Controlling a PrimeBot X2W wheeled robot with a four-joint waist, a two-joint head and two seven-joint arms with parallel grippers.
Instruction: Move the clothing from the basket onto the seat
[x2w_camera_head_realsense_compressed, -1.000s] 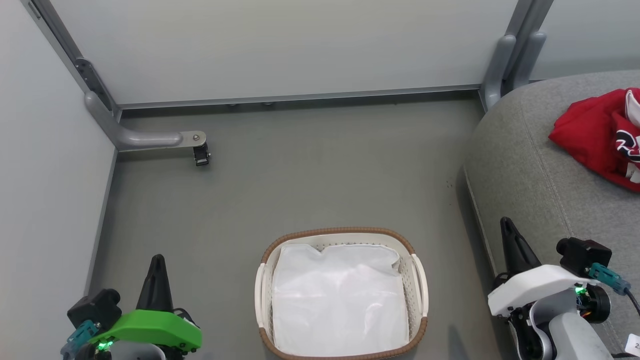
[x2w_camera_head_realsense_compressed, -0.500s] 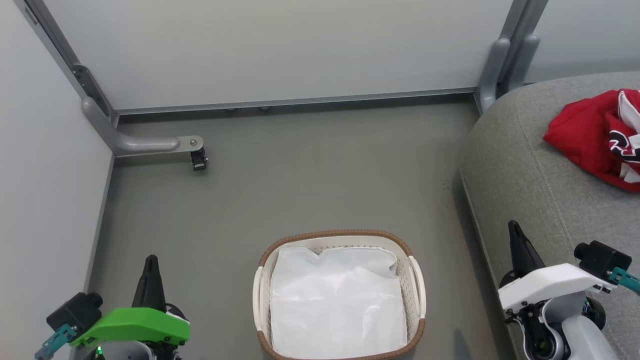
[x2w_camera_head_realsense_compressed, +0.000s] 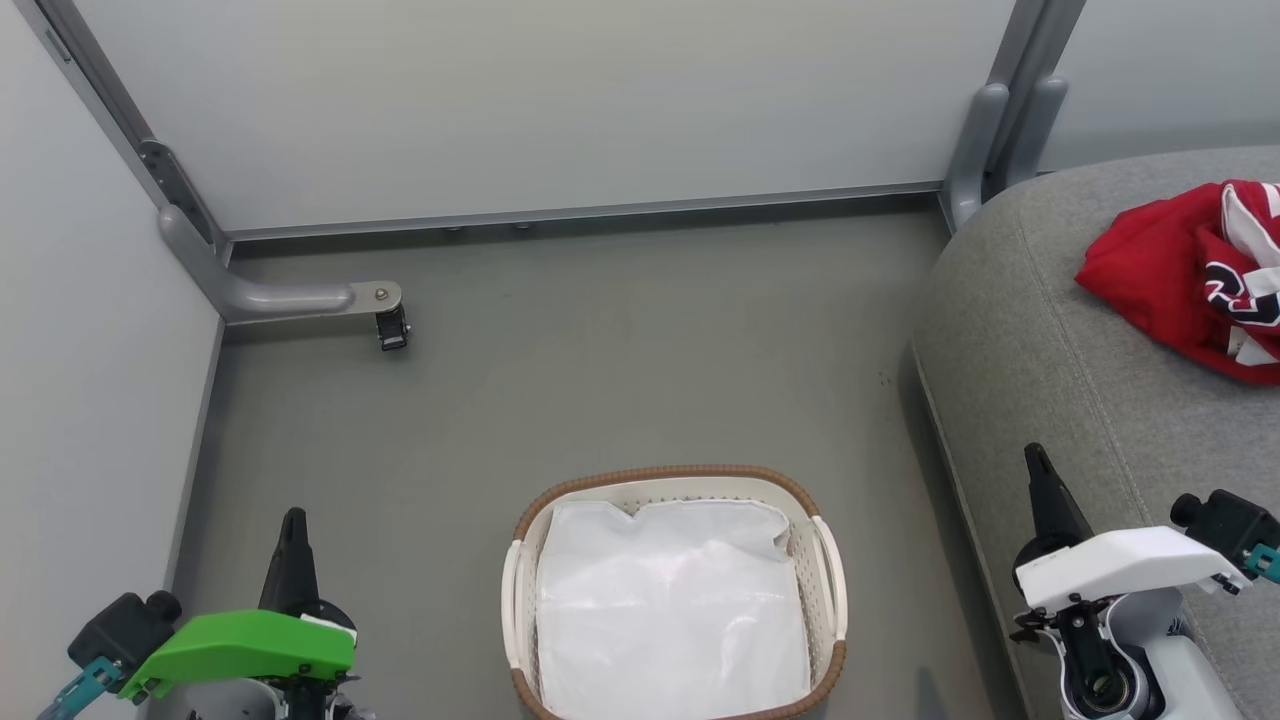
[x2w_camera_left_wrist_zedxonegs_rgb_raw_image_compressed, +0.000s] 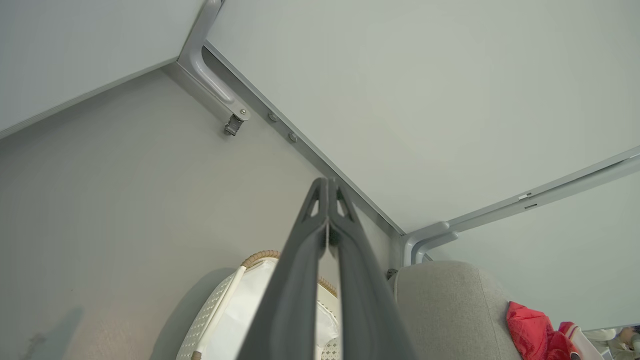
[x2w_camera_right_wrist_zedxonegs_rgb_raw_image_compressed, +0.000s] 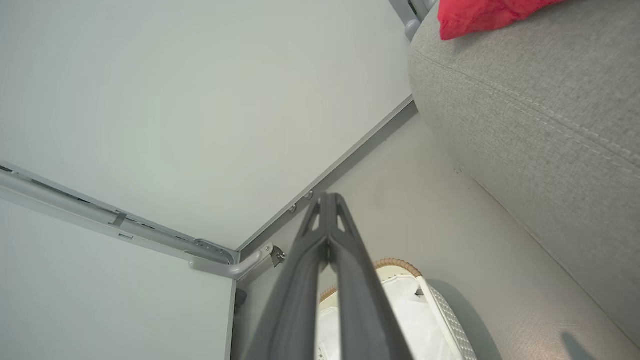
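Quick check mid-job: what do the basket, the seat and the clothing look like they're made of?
Basket: likely moulded plastic, cream and matte; its wall is dotted with holes and the brown rim mimics weave. Seat: grey woven upholstery, matte, with a stitched seam. Clothing: soft red fabric, perhaps a jersey knit; it lies crumpled in folds.

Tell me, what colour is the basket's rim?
The basket's rim is brown, woven-looking; head view shows it best.

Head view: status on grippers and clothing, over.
Left gripper shut, empty. Right gripper shut, empty. Red fabric garments on grey upholstered seat. Cream perforated basket holds a thin white sheet; nothing in the way.
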